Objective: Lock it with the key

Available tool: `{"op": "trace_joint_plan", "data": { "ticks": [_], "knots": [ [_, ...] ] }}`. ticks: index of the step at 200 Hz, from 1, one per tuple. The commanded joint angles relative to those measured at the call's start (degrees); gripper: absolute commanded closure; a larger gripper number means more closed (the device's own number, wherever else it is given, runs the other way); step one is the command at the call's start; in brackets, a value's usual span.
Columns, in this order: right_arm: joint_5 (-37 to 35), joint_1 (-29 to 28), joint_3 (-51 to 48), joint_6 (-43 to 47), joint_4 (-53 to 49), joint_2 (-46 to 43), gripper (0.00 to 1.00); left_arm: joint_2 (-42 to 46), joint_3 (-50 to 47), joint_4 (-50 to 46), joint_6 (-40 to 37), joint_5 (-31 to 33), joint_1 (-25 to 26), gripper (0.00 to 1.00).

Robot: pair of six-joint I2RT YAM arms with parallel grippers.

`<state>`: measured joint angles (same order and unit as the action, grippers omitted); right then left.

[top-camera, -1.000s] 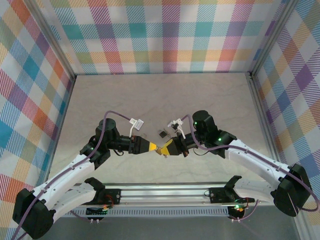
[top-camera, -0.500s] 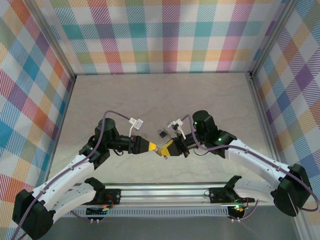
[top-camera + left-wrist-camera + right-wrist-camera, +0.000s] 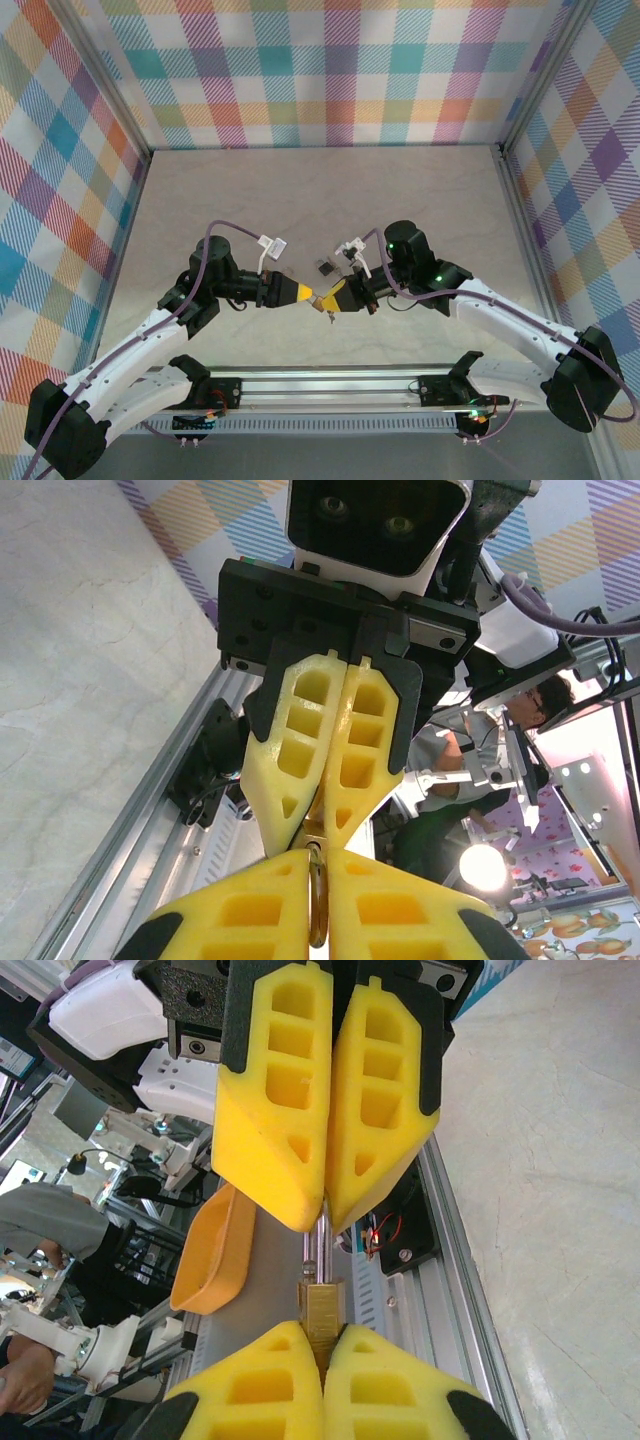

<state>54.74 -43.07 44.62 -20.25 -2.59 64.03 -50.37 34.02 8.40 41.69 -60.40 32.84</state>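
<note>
L arm comes in from left over marble-look surface (image 3: 420, 200). L gripper (image 3: 306, 294) points right, its fingers (image 3: 250, 900) pinched together on steel shackle (image 3: 320, 1245). Brass padlock (image 3: 322, 1312) is held off surface at centre, betw. the two grippers, which meet tip to tip. R gripper (image 3: 330, 298) comes in from right, its fingers (image 3: 400, 1390) clamped tight on key in padlock. Small dark object (image 3: 326, 267) lies on surface just behind meeting pt, too small to tell what.
</note>
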Motion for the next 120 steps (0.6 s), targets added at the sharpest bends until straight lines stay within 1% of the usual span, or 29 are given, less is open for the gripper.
{"op": "trace_joint_plan", "data": {
  "ticks": [1, 38, 101, 120],
  "knots": [
    [1.5, 0.3, 0.0, 0.0, 2.6, 0.1, 1.0, 1.0, 1.2, -0.7, -1.0, -0.5, 0.5, 0.91],
    [2.0, 0.2, 0.5, -1.2, 3.5, 0.1, 1.0, 1.0, 1.8, -3.4, -3.1, 0.0, 0.9, 1.0],
    [0.9, 0.3, 2.6, -4.4, 2.6, 0.8, 1.0, 1.9, 3.0, -9.2, -7.9, 2.4, 2.1, 1.0],
    [1.0, 0.3, 2.9, -5.8, 3.6, 1.0, 1.0, 1.9, 3.0, -9.5, -8.2, 2.7, 2.5, 1.0]
  ]
}}
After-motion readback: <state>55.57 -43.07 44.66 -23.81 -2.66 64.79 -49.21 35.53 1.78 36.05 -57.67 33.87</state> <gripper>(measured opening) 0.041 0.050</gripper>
